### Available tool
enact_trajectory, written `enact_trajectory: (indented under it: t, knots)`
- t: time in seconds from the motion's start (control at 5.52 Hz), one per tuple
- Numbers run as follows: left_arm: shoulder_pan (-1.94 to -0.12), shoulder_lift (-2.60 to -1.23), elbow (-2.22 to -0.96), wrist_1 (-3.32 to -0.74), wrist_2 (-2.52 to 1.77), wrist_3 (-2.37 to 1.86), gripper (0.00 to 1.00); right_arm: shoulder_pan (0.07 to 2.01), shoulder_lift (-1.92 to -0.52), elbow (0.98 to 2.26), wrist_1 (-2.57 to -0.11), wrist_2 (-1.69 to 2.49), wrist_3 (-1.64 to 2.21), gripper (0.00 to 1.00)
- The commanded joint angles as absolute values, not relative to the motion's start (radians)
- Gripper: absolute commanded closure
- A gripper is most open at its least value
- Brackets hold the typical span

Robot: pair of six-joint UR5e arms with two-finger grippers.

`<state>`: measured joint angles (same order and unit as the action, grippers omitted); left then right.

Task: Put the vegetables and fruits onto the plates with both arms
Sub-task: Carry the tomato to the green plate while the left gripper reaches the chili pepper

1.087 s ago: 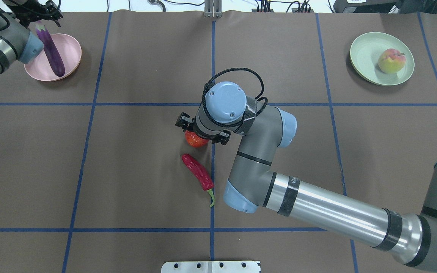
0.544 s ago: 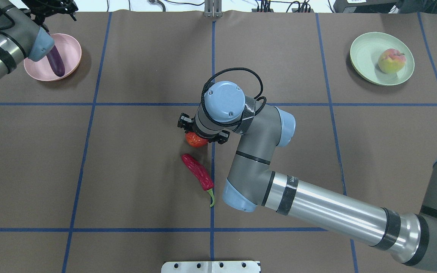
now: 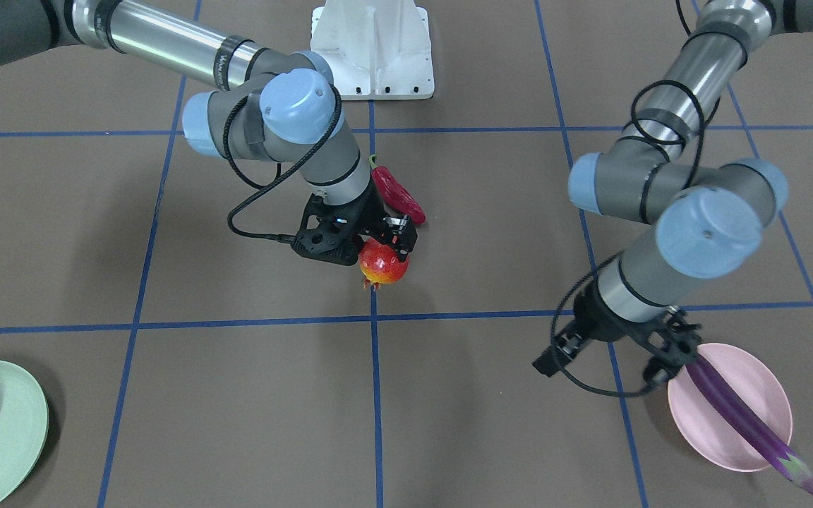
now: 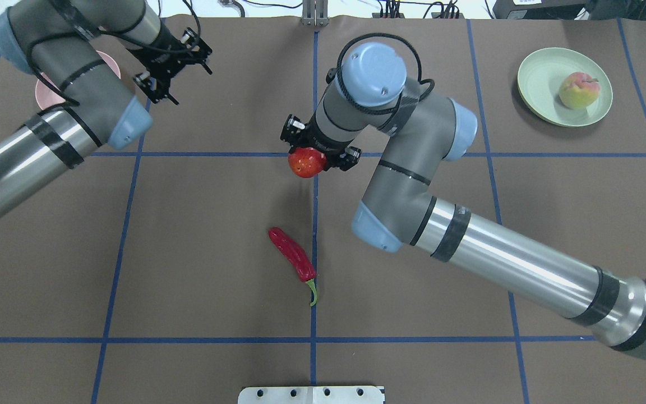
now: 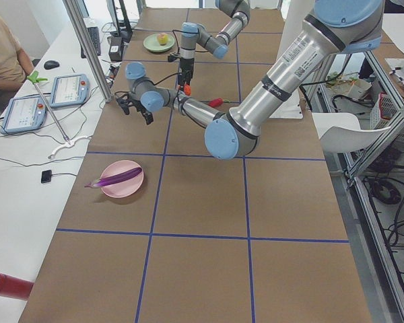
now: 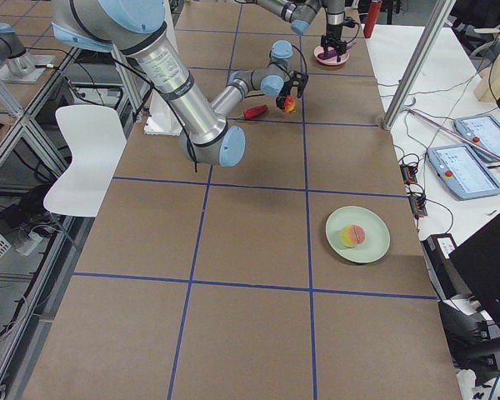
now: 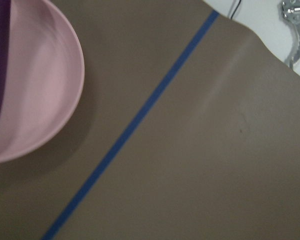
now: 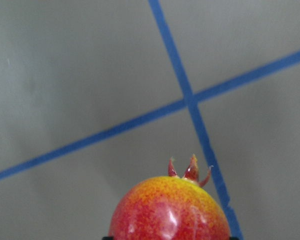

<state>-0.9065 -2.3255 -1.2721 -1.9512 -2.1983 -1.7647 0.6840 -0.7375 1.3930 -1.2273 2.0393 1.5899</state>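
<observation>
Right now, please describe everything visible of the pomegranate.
The pomegranate is round and glossy, red with speckled yellow patches and a small pointed crown facing away from the robot. The right end effector is shut on it from above, and it seems lifted off the brown table, near crossing blue tape lines. Nothing else touches it; the chili lies apart.

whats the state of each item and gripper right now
eggplant: lying across the pink plate, cap end overhanging the rim
peach: resting on the green plate
pomegranate: gripped by right gripper, off the table
chili: lying loose on the table
left gripper: open, empty
</observation>
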Motion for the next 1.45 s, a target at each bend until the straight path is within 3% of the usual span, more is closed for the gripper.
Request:
enact_trajectory:
  t: [0.0,0.36,0.72,1.27]
  knots:
    - [-0.774,-2.33,-1.43,-1.797,-2.184,-1.993,0.02,0.838,-0.796,1.385,-1.232,2.126,1.434,1.0]
    - [-0.604,-2.329,-1.531,-1.646,-2.07,-2.089,0.02,0.966,-0.807,1.268,-1.252,2.122,1.24,1.0]
    - [-0.476,-2.327,-1.525,-1.652,-2.018,-2.151,0.07,1.085,-0.813,1.145,-1.25,2.12,1.076,1.0]
    - [-0.42,-2.327,-1.516,-1.655,-2.006,-2.161,0.09,1.158,-0.842,1.071,-1.246,2.036,1.0,1.0]
